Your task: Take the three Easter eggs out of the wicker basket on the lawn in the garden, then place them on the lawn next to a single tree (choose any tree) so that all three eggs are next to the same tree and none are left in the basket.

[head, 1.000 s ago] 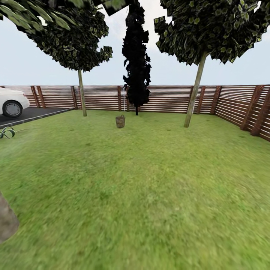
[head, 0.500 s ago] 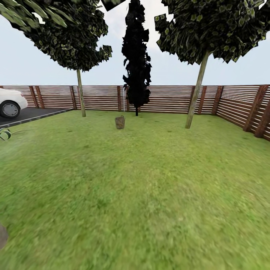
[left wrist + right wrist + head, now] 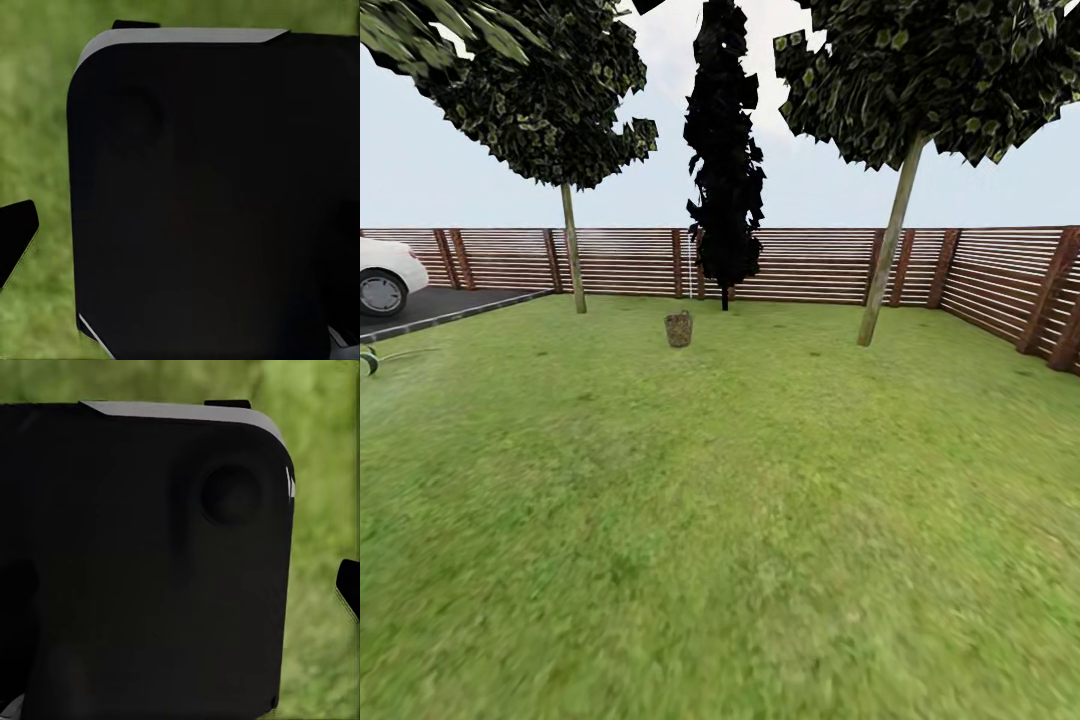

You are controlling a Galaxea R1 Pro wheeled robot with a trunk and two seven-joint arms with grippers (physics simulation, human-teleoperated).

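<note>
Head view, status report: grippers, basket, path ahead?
Grippers' state cannot be told. Brown-grey wicker basket far off on green lawn, eggs not discernible. Open grass up to the basket.

Left arm: a broad black housing (image 3: 210,195) with rounded corners and a pale grey edge fills its wrist view (fingers indistinguishable). Right arm: a matching black housing (image 3: 142,562), with a round boss near one corner. Whether either gripper is parted or closed is undeterminable.

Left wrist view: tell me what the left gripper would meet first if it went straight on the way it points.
Most likely the dark robot body panel that blocks most of that view, with the lawn behind it. Depth is unclear, and I cannot make out the fingers.
</note>
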